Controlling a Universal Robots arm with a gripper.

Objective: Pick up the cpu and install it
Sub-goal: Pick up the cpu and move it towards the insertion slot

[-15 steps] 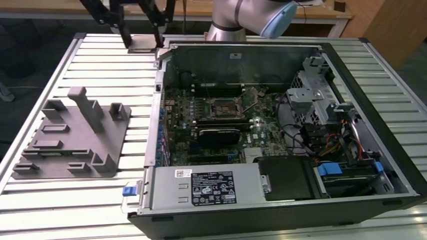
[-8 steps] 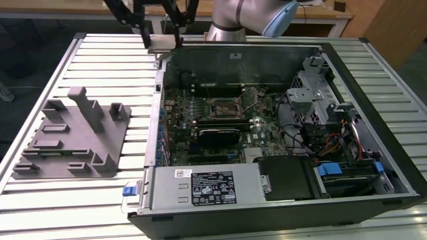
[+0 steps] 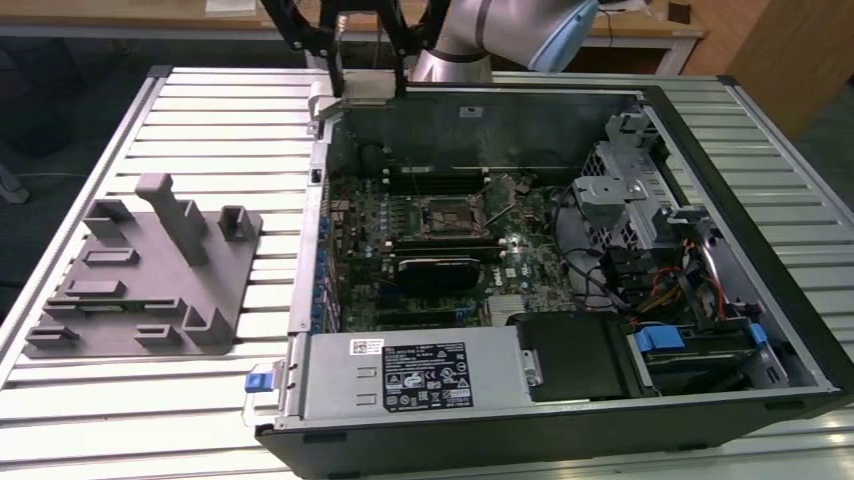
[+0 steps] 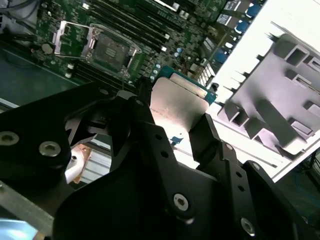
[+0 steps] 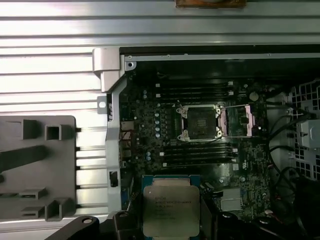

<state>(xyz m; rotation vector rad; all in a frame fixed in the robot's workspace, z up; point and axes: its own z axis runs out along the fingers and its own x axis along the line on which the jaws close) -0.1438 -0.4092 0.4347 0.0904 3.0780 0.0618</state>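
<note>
Near the top centre of the exterior view, the gripper hangs over the far rim of the open computer case, its fingers closed part-way and clamping the cpu by two opposite edges, well apart from the open socket on the board.

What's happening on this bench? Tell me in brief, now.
The arm's gripper is shut on the cpu, gripping it by two opposite edges and holding it in the air over the open computer case. On the motherboard below, the socket is open and empty, with its metal plate folded to one side, so the cpu is not yet installed. The grey tray lies on the slatted table beside the case, at the exterior view's left.
</note>
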